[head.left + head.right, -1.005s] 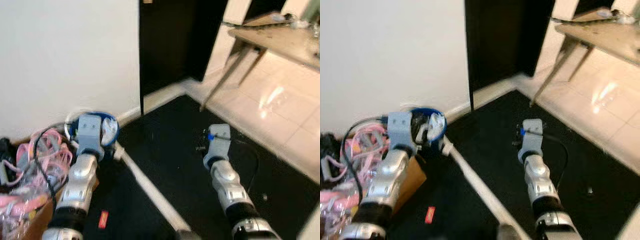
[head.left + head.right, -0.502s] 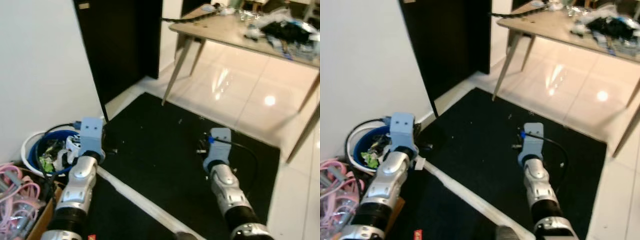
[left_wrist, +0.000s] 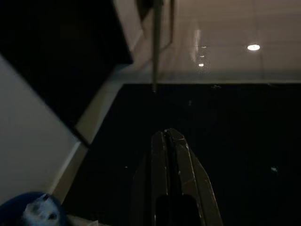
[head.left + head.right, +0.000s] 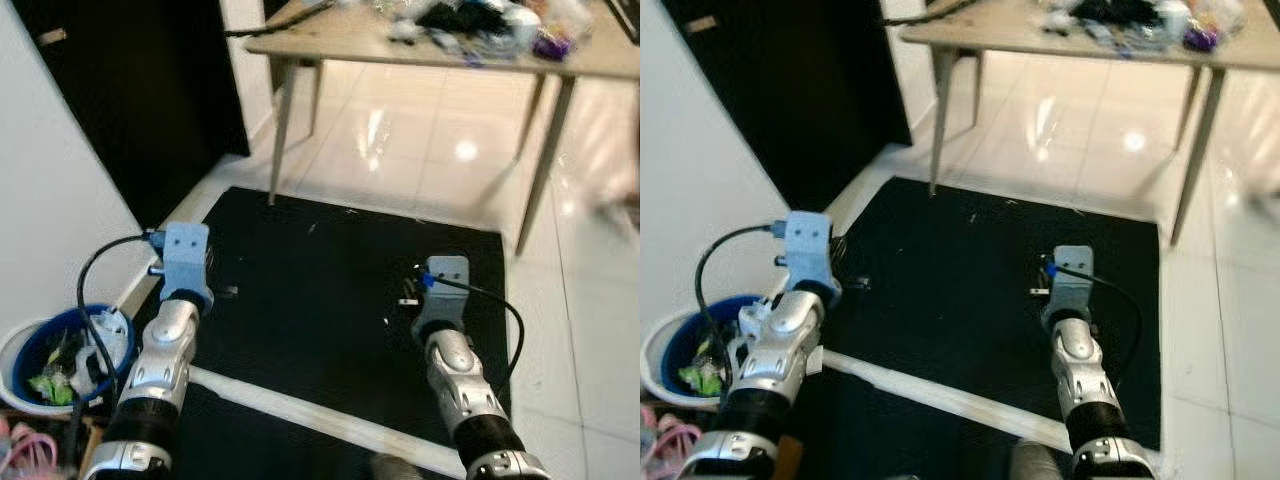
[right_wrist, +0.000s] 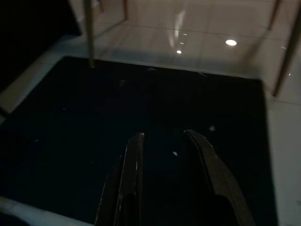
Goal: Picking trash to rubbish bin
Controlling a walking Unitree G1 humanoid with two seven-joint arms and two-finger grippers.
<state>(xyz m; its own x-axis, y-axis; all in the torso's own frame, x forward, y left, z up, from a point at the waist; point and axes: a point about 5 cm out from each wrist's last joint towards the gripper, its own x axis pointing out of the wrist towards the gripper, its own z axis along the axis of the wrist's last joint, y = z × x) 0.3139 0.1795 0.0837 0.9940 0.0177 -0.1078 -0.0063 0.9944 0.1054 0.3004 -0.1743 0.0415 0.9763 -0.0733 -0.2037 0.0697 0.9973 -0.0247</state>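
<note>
The rubbish bin [image 4: 30, 352] is a blue bucket with a white rim, low at the left by the white wall, holding green and white scraps. My left arm [image 4: 165, 345] reaches forward beside it, over the black mat [image 4: 330, 290]. In the left wrist view the left gripper [image 3: 167, 135] is shut and empty, with the bin [image 3: 30, 209] off at a corner. The right gripper [image 5: 164, 135] is open above the mat, nothing between its fingers. Small pale specks [image 5: 211, 128] lie on the mat ahead of it.
A wooden table [image 4: 400, 40] cluttered with things stands on glossy tiles [image 4: 430, 150] beyond the mat. A dark doorway [image 4: 130, 100] is at the left. A white strip [image 4: 300, 412] crosses the mat's near side. A small scrap [image 4: 858, 283] lies near my left wrist.
The whole view has swung to the right: the bin slid to the lower left, the pink clutter mostly left the view, the table now spans the top. Both arms keep their pose.
</note>
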